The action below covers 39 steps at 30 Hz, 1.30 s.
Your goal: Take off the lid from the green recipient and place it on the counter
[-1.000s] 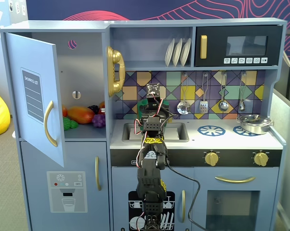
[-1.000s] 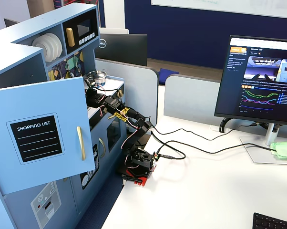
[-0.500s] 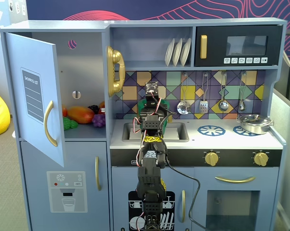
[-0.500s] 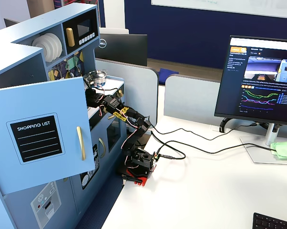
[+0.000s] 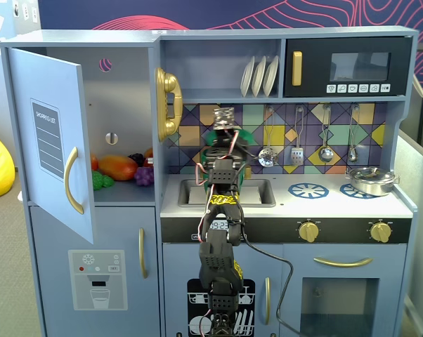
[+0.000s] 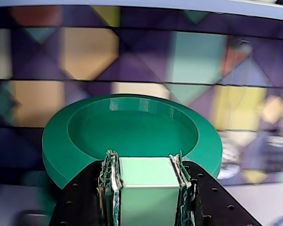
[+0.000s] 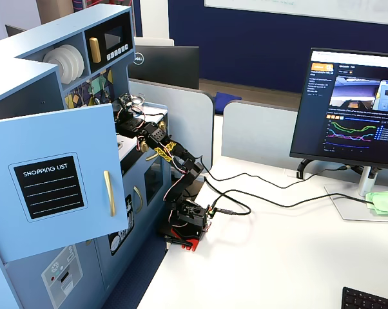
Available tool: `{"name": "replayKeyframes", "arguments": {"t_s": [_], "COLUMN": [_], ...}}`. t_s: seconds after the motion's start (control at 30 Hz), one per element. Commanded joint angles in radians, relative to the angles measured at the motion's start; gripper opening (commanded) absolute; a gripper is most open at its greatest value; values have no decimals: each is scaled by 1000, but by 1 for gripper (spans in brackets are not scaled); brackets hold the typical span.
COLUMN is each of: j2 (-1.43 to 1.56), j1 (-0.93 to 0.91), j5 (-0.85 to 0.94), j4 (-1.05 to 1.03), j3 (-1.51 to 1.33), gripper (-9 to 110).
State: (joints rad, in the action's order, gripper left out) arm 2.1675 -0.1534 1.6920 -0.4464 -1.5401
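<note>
My gripper [image 6: 144,162] is shut on the light-green blocky knob [image 6: 144,183] of the dark-green round lid [image 6: 132,127]. It holds the lid in the air in front of the tiled back wall. In a fixed view the gripper [image 5: 224,130] and the lid's green edges [image 5: 244,135] are above the sink [image 5: 257,193] of the white counter [image 5: 338,203]. I do not see the green recipient; the arm covers the place below the lid. In the side fixed view the gripper [image 7: 129,106] reaches into the kitchen.
A silver pot [image 5: 369,180] stands on the right burner ring. Utensils [image 5: 297,151] hang on the back wall. The fridge door [image 5: 53,147] at the left stands open, with toy food [image 5: 116,167] inside. A monitor [image 7: 352,109] stands on the desk.
</note>
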Motion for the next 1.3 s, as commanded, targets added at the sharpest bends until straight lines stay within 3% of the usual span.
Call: {"name": "replayKeyframes", "arguments": {"t_s": [0.0, 0.2, 0.57, 1.07, 1.27], "j2": [51, 84, 55, -161, -150], "j1": [-221, -428, -377, -413, -420], "j5": [2, -11, 91, 97, 81], "j4": [-3, 32, 414, 634, 600], "j3": [91, -63, -502, -571, -557], "gripper": [0, 0, 0, 0, 24]}}
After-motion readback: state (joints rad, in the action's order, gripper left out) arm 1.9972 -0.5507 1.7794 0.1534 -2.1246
